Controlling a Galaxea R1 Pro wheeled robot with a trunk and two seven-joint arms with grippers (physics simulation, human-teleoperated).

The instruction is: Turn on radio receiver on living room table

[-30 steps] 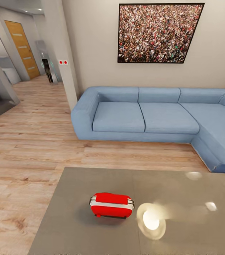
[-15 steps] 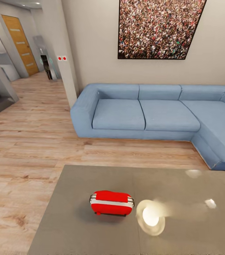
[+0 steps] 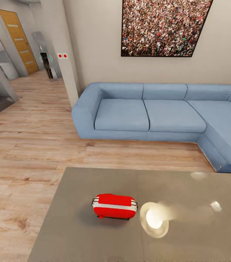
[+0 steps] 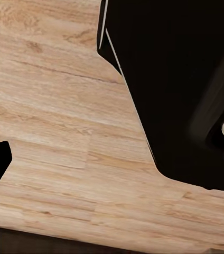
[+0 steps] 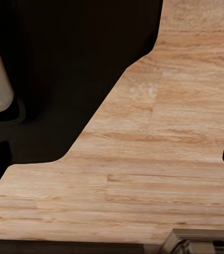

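The red rounded radio (image 3: 114, 206), white-banded with a thin metal handle, sits on the glossy grey table (image 3: 75, 236), left of a bright lamp reflection (image 3: 154, 219). Beyond lie plank floor (image 3: 28, 145) and a blue sofa (image 3: 159, 116). Both wrist views look down on wood planks and dark robot bodywork; whether the fingers are released or clenched, I cannot tell.

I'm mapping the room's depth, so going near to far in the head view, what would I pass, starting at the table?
Glossy grey-taupe table → small bright red radio receiver with a white band → strip of light wood plank floor → big blue L-shaped sofa → framed crowd picture on the beige wall.
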